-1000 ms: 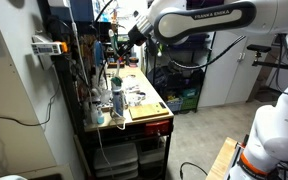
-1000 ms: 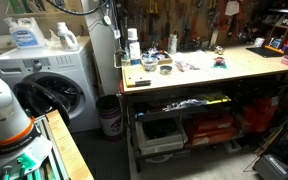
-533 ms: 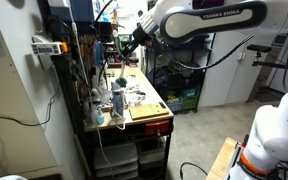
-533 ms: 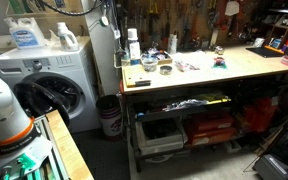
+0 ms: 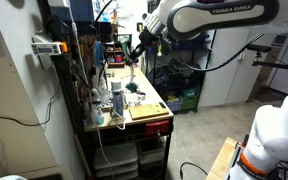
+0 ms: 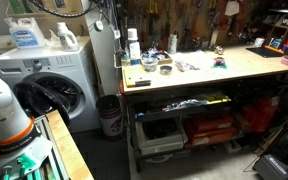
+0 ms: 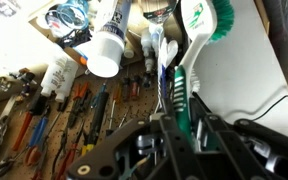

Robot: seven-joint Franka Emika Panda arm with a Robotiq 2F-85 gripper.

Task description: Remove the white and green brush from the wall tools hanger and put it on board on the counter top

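While the end effector (image 7: 181, 108) is clamped on the white handle of the white and green brush (image 7: 194, 45), the green bristles jut out past its fingertips. Beyond the end effector, the wrist view shows the wall tools hanger (image 7: 54, 130), crowded with screwdrivers and pliers. In an exterior view the surface (image 5: 156, 126) and the board (image 5: 145, 109) lie below the end effector, apart from it.

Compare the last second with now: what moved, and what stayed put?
The arm swung away from the wall tools hanger, and the hand dropped slightly over the counter top. The wrist view shows it shut on the white and green brush. The board and bench clutter stayed put.
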